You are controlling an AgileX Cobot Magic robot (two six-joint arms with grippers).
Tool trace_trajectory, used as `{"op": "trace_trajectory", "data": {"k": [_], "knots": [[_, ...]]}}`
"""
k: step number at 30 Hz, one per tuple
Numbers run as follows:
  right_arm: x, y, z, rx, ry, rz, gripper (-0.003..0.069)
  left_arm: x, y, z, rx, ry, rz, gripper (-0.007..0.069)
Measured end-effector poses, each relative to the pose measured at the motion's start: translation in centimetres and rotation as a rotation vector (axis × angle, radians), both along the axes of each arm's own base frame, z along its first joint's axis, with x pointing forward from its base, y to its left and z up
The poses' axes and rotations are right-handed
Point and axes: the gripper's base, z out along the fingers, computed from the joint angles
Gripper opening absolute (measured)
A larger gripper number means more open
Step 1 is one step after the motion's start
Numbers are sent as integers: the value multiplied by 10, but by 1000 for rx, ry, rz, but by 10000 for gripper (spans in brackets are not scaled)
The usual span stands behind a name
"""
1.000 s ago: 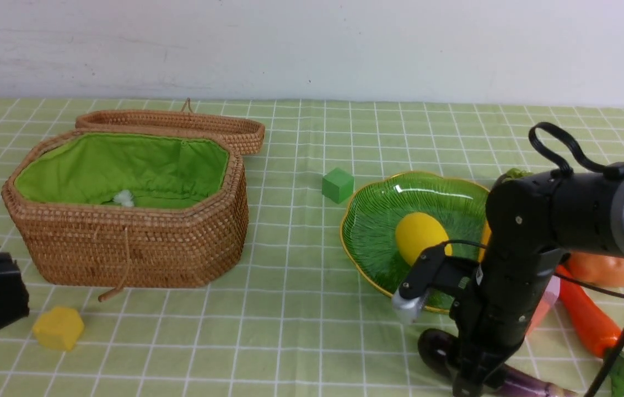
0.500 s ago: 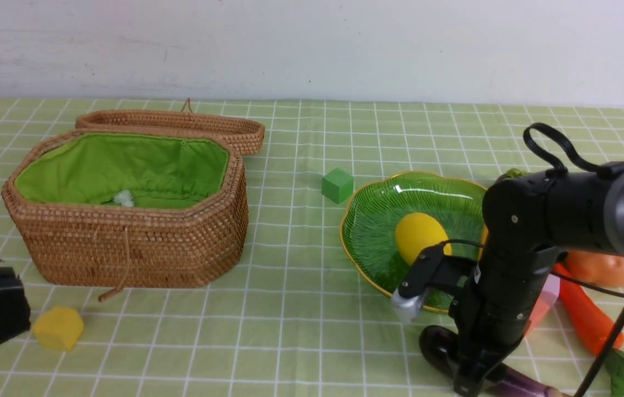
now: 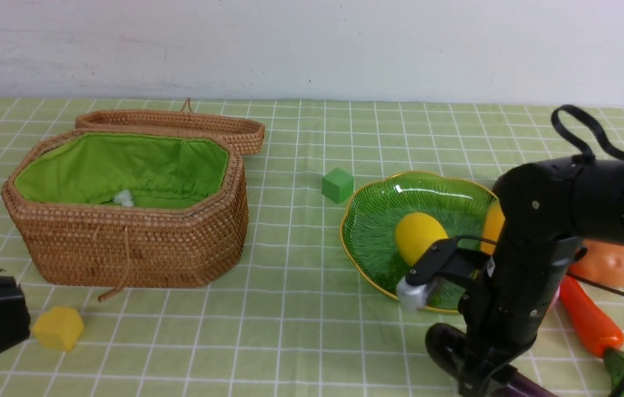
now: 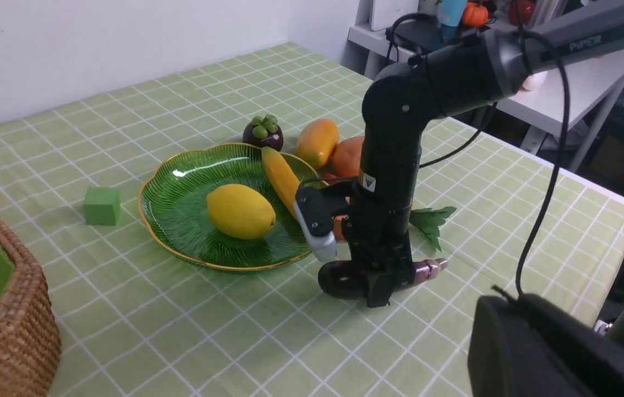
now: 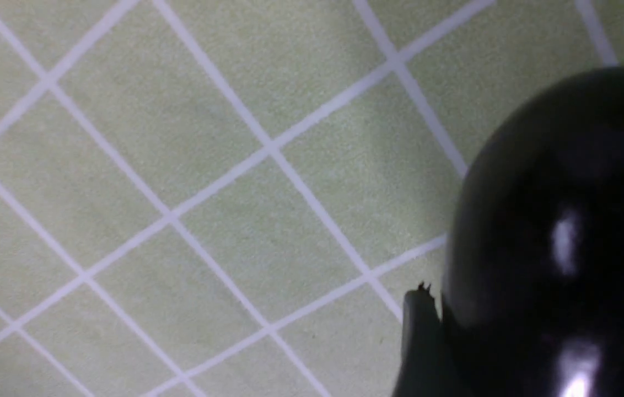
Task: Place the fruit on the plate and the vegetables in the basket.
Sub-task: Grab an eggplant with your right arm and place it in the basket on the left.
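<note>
right claw [image 4: 381,284] has closed round the eggplant [image 4: 339,278] and risen slightly.

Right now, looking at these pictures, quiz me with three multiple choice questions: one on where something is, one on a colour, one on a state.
1. Where does the lemon lie? A on the bare cloth; B on the plate; C on the floor.
2. What colour is the cube between the basket and the plate? A red; B blue; C green.
3. How is the basket? A open; B closed; C tipped over.
Answers: 1 B, it rests in the plate's middle. 2 C, plain green on every face shown. 3 A, its lid lies folded back behind it.
</note>
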Motion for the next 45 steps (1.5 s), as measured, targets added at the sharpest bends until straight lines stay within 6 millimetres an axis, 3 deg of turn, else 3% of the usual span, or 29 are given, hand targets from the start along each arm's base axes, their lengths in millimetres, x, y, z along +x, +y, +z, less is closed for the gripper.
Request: {"op": "trace_trajectory", "data": {"k": [10,15,19,20,21,24,25,30,34,38,45], "knots": [[-25,-11,80,139,-193,-260,390,2,2,-2,25,2,34,0],[-22,-8,108,249,-291,-331,390,10,10,-3,41,13,155,0],[3,14,145,441,-358,-348,390,19,25,-7,48,58,355,0],[4,16,143,444,-351,-346,390,20,25,-7,48,59,363,0],[16,29,157,517,-372,-318,390,22,30,-8,53,68,428,0],[32,52,169,581,-402,-254,390,24,36,-8,56,75,499,0],[40,71,174,611,-419,-205,390,25,39,-8,55,80,534,1],[66,142,181,697,-508,-18,390,27,45,-9,54,86,607,4],[85,188,172,759,-595,73,390,26,47,-9,53,94,624,5],[100,221,158,821,-689,106,390,26,47,-9,52,94,625,5],[123,245,125,895,-794,39,390,26,47,-10,52,98,627,5]]}}
